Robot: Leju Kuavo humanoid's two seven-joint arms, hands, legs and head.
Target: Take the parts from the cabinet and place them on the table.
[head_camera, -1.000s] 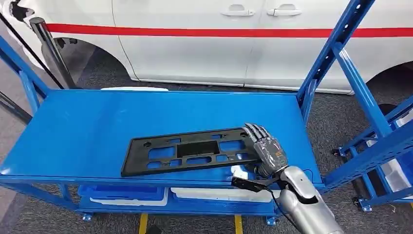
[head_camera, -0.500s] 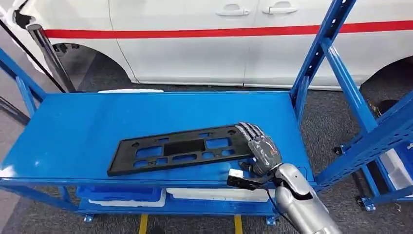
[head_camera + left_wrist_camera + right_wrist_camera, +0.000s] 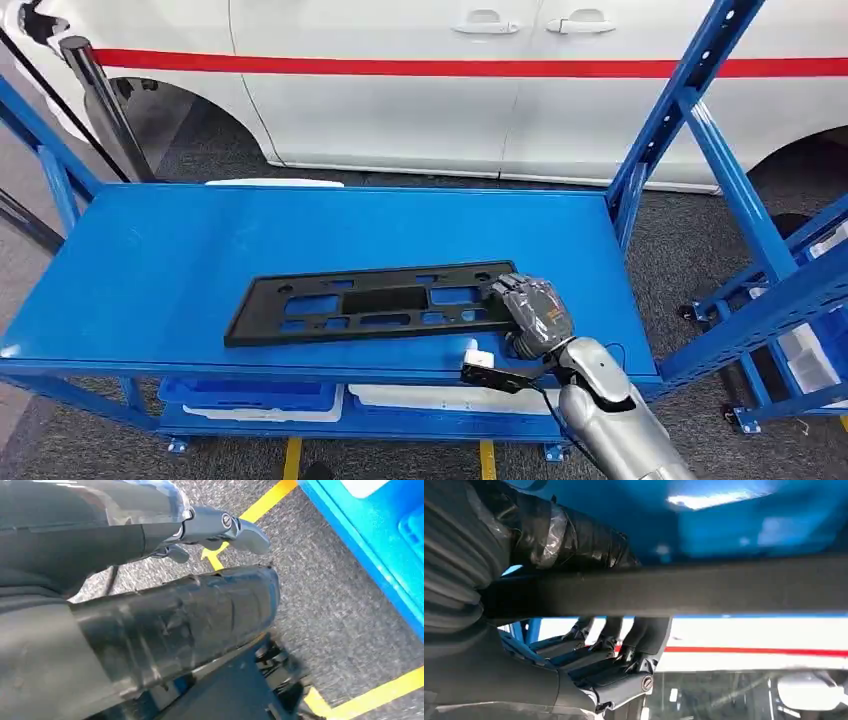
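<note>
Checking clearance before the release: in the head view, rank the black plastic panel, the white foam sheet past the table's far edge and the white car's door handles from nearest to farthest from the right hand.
1. Black plastic panel: held in the right hand.
2. White foam sheet: beyond the table's far-left edge.
3. White car's door handles: top, farthest back.

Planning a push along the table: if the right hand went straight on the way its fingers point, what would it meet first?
The right hand already grips the black plastic part at its near end, so it would simply push that part across the blue table. Beyond looks free.
</note>
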